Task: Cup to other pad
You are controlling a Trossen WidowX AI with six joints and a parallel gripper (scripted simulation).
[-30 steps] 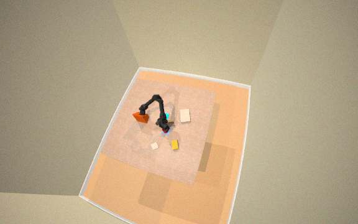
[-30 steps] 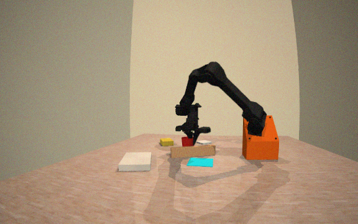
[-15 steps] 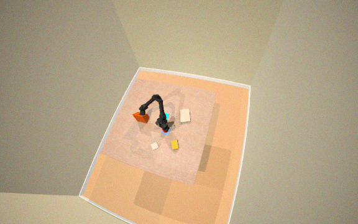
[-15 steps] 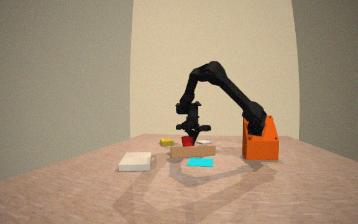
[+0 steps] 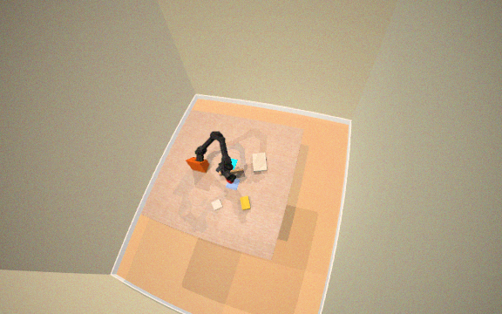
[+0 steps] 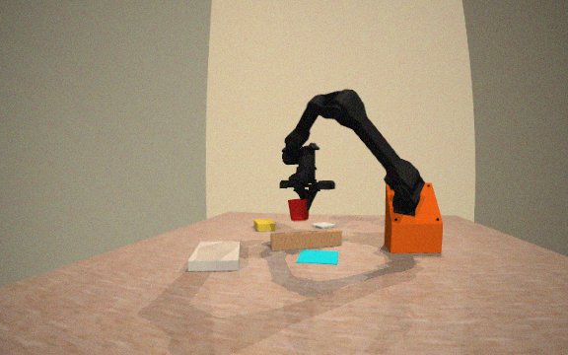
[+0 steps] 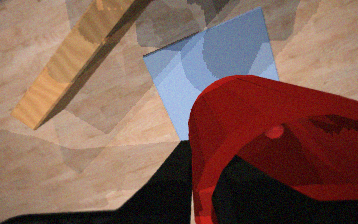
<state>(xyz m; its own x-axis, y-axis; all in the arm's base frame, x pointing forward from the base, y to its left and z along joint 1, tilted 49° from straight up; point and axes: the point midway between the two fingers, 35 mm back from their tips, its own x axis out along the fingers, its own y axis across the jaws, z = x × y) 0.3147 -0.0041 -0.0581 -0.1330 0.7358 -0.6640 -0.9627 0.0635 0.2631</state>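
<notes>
My gripper (image 6: 308, 198) is clamped on the red cup (image 6: 298, 209), my fingers pinching its wall near the rim, and I hold it in the air above the table (image 6: 461, 296), clear of the surface. In the wrist view the cup (image 7: 280, 150) fills the lower right, its mouth tipped toward the camera so I look into a dark red interior; one small round marble (image 7: 275, 132), tinted red by the cup, sits against the inside wall, and I cannot tell whether others lie deeper in the shadow. One of my black fingers reaches into the mouth of the cup, and the other shows as a dark shape outside its wall. Directly under the cup lies the pale blue pad (image 7: 215, 65), flat on the table, with the cup's shadow across it. Just beside that pad runs a long wooden block (image 7: 65, 60), lying at an angle. In the exterior view the block (image 6: 306, 240) lies between the cup and the bright turquoise pad (image 6: 318, 256), which rests flat in front of it, near my orange base (image 6: 412, 227). Farther out sit a yellow block (image 6: 264, 225), a small white block (image 6: 323, 225) and a larger cream slab (image 6: 214, 255), all well apart from the cup.
</notes>
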